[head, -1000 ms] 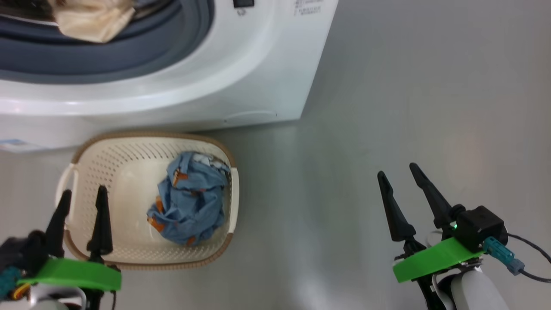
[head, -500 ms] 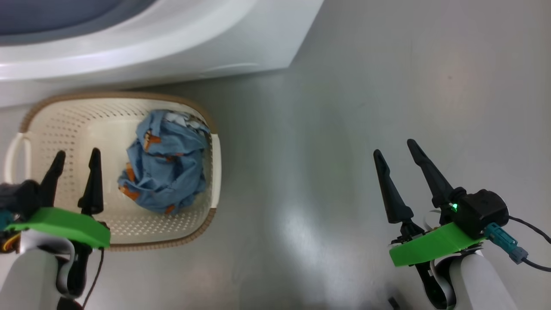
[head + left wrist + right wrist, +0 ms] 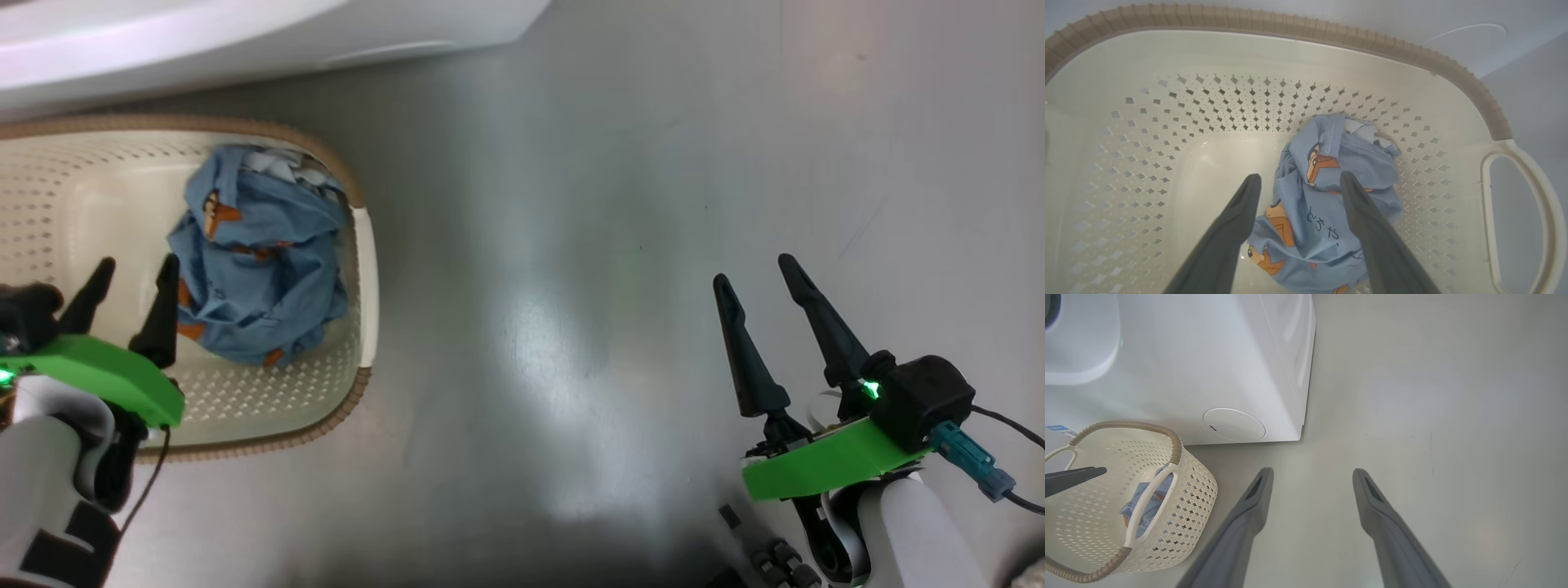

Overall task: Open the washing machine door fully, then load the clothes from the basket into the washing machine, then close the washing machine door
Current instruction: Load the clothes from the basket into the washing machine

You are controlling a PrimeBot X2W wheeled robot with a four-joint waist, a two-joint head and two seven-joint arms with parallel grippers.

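Plainly, the clothes (image 3: pixel 257 253) are one crumpled light blue bundle with orange-brown prints. They lie inside the basket (image 3: pixel 245 124) at the left of the head view, pressed toward its right-hand wall. In the left wrist view the bundle (image 3: pixel 1327 204) sits at the lower centre, with bare perforated basket wall (image 3: pixel 1208 102) around it.

The left claw (image 3: pixel 137 265) hangs over the basket just beside the bundle, fingers spread wide and gripping nothing. Seen from its own wrist, the claw (image 3: pixel 1300 177) frames the fabric between its two fingers; whether a tip touches cloth I cannot tell.

The basket stands on the grey floor (image 3: pixel 571 245), close in front of the washing machine (image 3: pixel 245 33), whose white front runs along the upper left. The right claw (image 3: pixel 755 273), at the lower right, is well apart over bare floor, released and empty.

As I judge it, loading is the step in hand. This bundle has yet to be gripped, lifted and carried to the drum, and closing the washing machine door comes after. How that door stands now I cannot tell.
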